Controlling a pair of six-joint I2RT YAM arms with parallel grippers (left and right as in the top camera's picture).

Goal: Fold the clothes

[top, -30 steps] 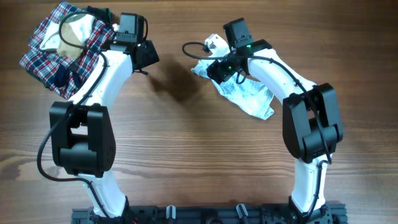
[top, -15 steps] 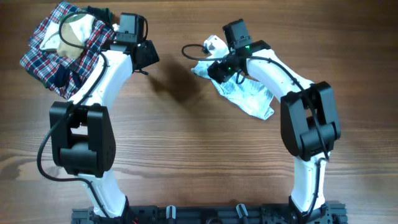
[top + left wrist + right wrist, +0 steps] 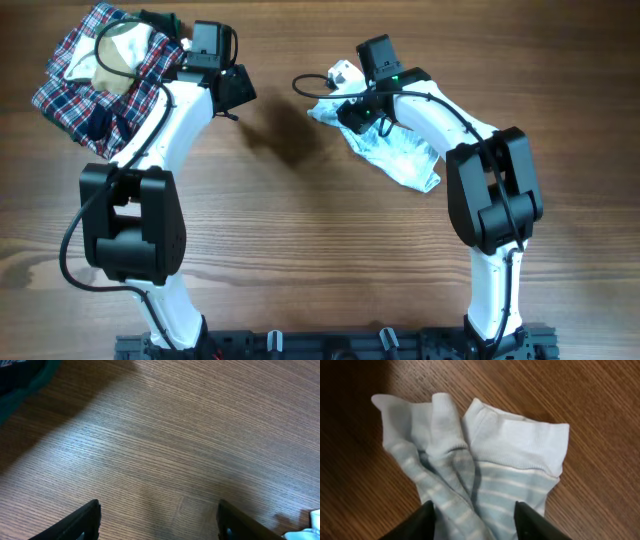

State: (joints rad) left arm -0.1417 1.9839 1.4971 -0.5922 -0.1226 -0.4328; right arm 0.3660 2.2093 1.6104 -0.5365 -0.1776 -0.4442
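Right wrist: right gripper straddled the clothes, jaws half-wide; best to pinch one layer squarely; left gripper gaped empty.

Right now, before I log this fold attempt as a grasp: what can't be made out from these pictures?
Right wrist: the right gripper has all but its fingertips cut off by the bottom edge, so its grip on the pale blue-white striped crinkly garment is unclear.
Overhead: that garment's upper part is hidden under the right arm.
Left wrist: a dark teal shape is cut by the top-left corner and blurred; unidentifiable.
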